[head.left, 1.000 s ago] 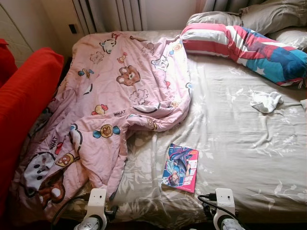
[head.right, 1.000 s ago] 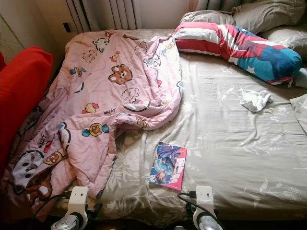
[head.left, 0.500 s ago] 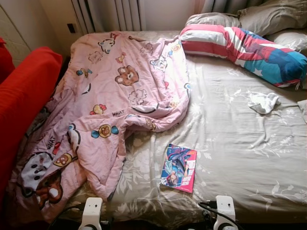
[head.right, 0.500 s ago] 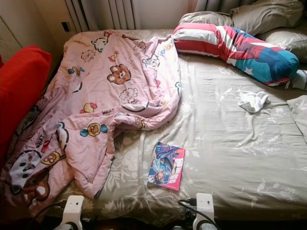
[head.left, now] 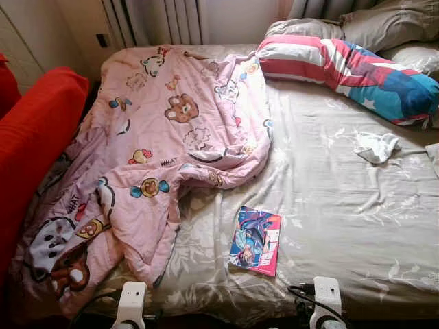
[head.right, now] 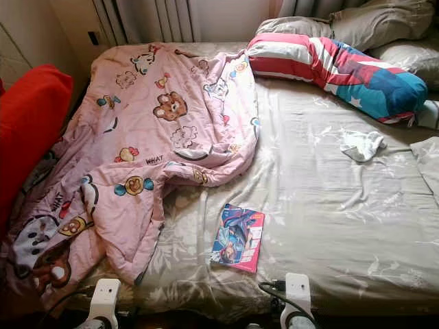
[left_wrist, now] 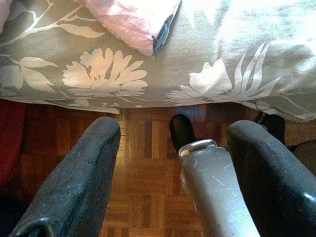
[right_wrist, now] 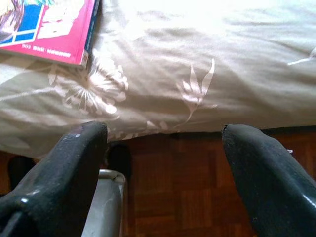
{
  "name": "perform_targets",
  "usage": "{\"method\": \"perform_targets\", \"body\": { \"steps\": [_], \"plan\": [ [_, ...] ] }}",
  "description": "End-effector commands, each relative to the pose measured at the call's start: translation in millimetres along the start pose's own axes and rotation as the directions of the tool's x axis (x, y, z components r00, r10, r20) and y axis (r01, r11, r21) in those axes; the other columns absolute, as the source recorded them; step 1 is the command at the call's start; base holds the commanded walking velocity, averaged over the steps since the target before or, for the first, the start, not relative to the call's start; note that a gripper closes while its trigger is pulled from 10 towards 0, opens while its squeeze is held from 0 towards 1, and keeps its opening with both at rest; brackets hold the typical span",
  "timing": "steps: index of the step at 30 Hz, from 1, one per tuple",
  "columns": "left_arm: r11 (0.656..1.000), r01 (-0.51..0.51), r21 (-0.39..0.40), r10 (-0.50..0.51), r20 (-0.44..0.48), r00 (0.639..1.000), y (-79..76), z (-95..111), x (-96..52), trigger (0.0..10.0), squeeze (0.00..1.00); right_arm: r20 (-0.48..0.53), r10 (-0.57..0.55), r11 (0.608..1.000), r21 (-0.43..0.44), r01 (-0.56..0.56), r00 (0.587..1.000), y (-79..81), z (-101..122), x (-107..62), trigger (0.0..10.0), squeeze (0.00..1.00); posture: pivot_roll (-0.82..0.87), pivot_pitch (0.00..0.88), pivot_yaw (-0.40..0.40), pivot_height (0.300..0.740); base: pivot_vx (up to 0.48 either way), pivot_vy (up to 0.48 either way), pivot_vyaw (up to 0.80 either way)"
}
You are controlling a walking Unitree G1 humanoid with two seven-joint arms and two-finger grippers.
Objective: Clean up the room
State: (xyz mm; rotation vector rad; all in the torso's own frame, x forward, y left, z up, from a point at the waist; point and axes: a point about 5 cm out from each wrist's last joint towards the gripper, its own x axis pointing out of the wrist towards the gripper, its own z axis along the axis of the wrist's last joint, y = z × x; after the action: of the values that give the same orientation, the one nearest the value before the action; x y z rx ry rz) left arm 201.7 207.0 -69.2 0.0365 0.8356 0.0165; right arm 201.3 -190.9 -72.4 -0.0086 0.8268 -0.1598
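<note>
Comic book (head.left: 256,239) flat on bed (head.left: 343,205), just ahead of right gripper (right_wrist: 163,173), fingers spread wide, empty. Left gripper (left_wrist: 173,173) likewise wide at bed's edge. Book likely light, glossy, slippery; best pinched along near edge.

Bright daylight from the window end, glare on the sheet (right_wrist: 207,34), sharp head views, shadowed floor (left_wrist: 143,163).
</note>
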Motion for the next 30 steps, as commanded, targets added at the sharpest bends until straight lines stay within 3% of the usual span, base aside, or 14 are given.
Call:
{"method": "perform_targets", "body": {
  "steps": [1, 10, 17, 22, 30],
  "plan": [
    [1.000, -0.002, -0.005, 0.002, -0.023, 1.000, 0.6, -8.1, -2.0, 10.0, 0.00, -0.019, -0.006, 1.000, 0.005, 0.006, 1.000, -0.1, -5.2, -1.1, 10.0, 0.00, -0.07, 0.163, 0.017, 0.708, 0.000, 0.000, 0.00],
    [1.000, -0.007, -0.017, 0.008, 0.006, 1.000, 0.1, -3.0, -1.0, 10.0, 0.00, 0.018, -0.006, 1.000, 0.009, 0.006, 1.000, 3.4, 2.0, 0.0, 10.0, 0.00, -0.06, 0.167, 0.019, 0.658, 0.000, 0.000, 0.00],
    [1.000, -0.012, -0.019, 0.014, 0.128, 0.992, 0.2, 24.2, 2.8, 10.0, 0.00, 0.115, -0.010, 0.999, 0.039, 0.006, 0.993, 5.3, 24.8, 3.2, 10.0, 0.00, -0.06, 0.172, 0.019, 0.658, 0.000, 0.000, 0.00],
    [1.000, -0.003, -0.028, 0.013, 0.333, 0.943, 3.9, 70.3, 3.4, 10.0, 0.00, 0.257, 0.038, 0.999, 0.022, -0.045, 0.966, 17.1, 56.6, 4.5, 10.0, 0.00, -0.07, 0.179, 0.016, 0.658, 0.000, 0.000, 0.00],
    [1.000, 0.012, -0.027, 0.002, 0.487, 0.873, 2.4, 92.2, -3.5, 10.0, 0.00, 0.335, 0.063, 0.997, 0.021, -0.074, 0.940, 24.4, 72.6, 3.4, 10.0, 0.00, -0.07, 0.187, 0.010, 0.658, 0.000, 0.000, 0.00]
  ]
}}
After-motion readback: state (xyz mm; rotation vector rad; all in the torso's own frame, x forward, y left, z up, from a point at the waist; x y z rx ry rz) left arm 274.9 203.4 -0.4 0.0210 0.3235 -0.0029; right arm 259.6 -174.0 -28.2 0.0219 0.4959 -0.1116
